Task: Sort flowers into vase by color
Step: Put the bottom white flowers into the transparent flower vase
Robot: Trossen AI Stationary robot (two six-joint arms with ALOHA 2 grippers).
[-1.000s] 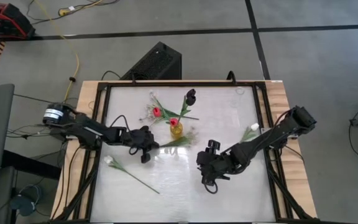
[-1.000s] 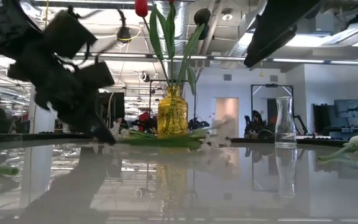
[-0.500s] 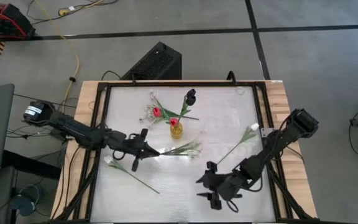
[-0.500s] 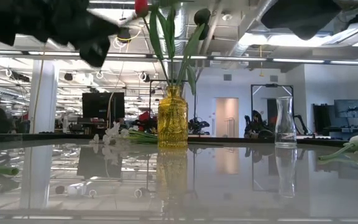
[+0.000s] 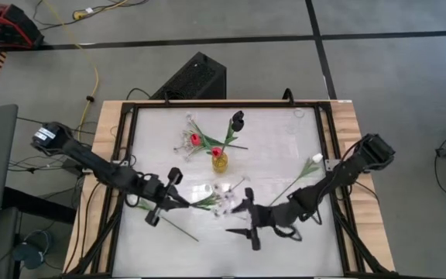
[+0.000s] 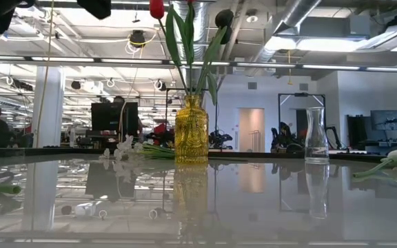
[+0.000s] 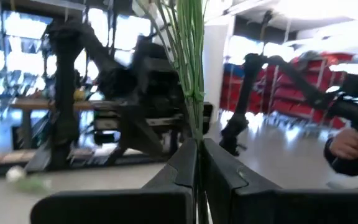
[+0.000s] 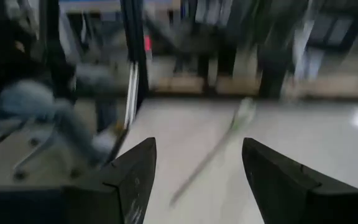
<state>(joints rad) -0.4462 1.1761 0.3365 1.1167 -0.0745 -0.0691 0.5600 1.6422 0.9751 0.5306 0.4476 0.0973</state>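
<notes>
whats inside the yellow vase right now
The yellow vase holds red buds and one dark bloom on green stems. The patterned glass hides the stem ends.

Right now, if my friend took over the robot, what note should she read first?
Left pincer: shut on a spray of tiny white blossoms, lifted over the table's front middle.
Right pincer: open, empty, close beside that spray.
Done: two red buds and the dark bloom stand in the yellow vase.
Left: the clear vase is empty. One white bud lies on the right, another white bud under the left arm, and a white spray behind the yellow vase.
</notes>
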